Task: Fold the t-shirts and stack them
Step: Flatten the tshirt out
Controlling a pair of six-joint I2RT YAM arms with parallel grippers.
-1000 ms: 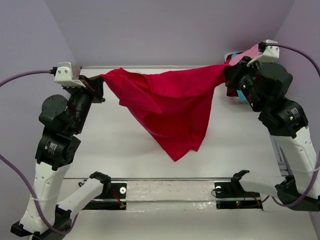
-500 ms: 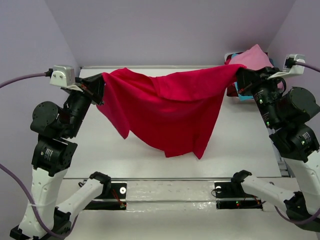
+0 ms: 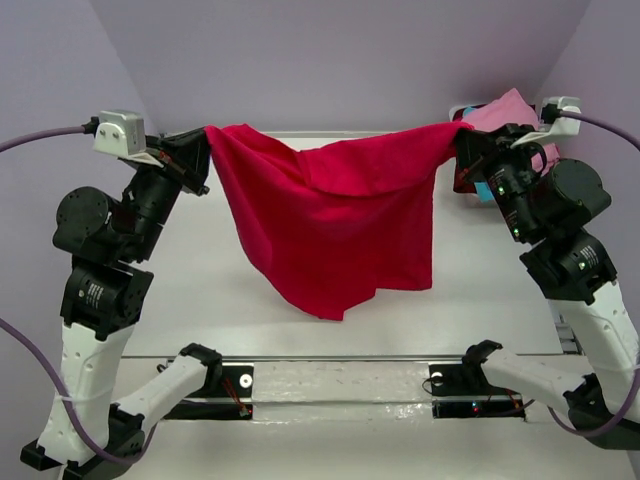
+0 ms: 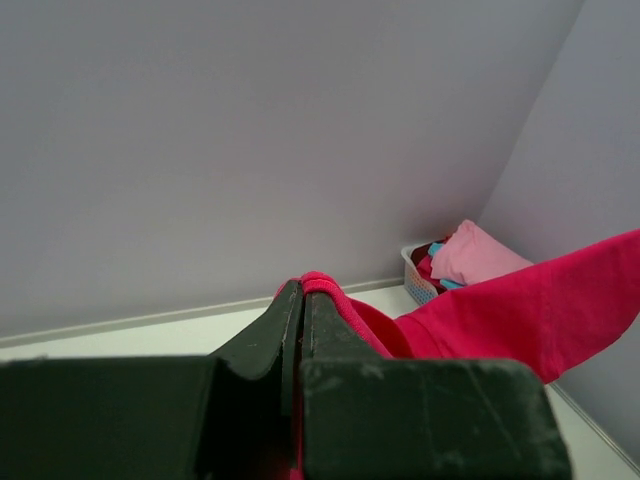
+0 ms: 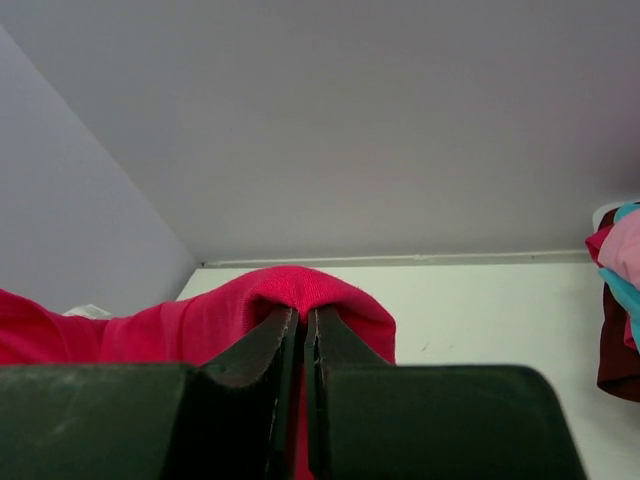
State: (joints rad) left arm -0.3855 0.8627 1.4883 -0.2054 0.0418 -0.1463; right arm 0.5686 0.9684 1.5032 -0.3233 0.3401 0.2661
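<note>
A crimson-red t-shirt (image 3: 335,215) hangs spread in the air above the table, stretched between both arms. My left gripper (image 3: 205,135) is shut on its left top corner, the cloth (image 4: 325,290) bunched over the fingertips (image 4: 290,300). My right gripper (image 3: 462,130) is shut on the right top corner, red cloth (image 5: 300,285) draped over its tips. The shirt's lower edge dangles to a point at mid-table. More t-shirts, a light pink one (image 3: 505,108) over teal-blue (image 3: 483,192) and dark maroon (image 3: 463,182), lie piled in a basket at the back right.
The white basket (image 4: 420,280) stands in the far right corner against the lavender walls. A white table (image 3: 500,290) lies under the hanging shirt. A metal rail with two black brackets (image 3: 340,380) runs along the near edge.
Both arms have shifted while holding the shirt; the hanging cloth swung and its lower point moved left, now dangling near the centre. The right gripper came back inward after swinging right.
</note>
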